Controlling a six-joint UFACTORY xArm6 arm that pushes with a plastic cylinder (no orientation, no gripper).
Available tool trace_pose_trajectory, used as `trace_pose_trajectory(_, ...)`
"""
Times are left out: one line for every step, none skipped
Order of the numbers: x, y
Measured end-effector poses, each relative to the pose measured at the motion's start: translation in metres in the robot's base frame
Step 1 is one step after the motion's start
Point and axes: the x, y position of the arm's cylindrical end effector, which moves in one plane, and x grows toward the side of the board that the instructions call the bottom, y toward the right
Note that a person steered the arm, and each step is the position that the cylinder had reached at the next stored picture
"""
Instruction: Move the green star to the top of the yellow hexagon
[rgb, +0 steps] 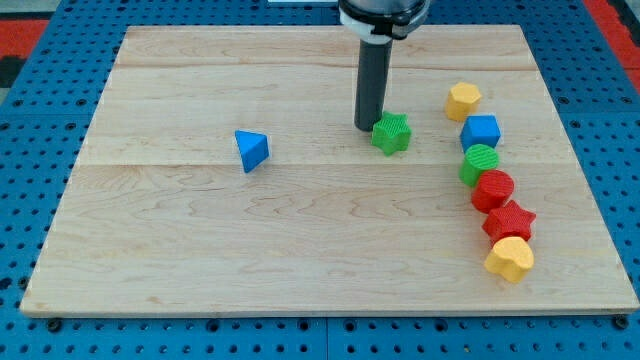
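Observation:
The green star (392, 133) lies on the wooden board right of the middle. My tip (366, 127) stands just left of the star, touching or nearly touching its left edge. The yellow hexagon (463, 100) lies up and to the right of the star, at the head of a curved line of blocks near the view's right. The star and the hexagon are apart by about one block's width.
Below the hexagon a line curves down: a blue cube (481, 131), a green cylinder (480, 163), a red cylinder (493, 189), a red star (508, 220), a yellow heart (510, 259). A blue triangle (251, 150) lies left of the middle. The board (200, 270) has blue pegboard around it.

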Motion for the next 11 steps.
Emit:
trace_pose_trajectory(0.033,-0.008)
trace_pose_trajectory(0.057,0.008)
trace_pose_trajectory(0.019,0.036)
trace_pose_trajectory(-0.037,0.036)
trace_pose_trajectory(-0.055,0.039)
trace_pose_trajectory(-0.069,0.011)
trace_pose_trajectory(-0.08,0.006)
trace_pose_trajectory(-0.08,0.064)
trace_pose_trajectory(-0.089,0.071)
trace_pose_trajectory(-0.111,0.043)
trace_pose_trajectory(-0.108,0.084)
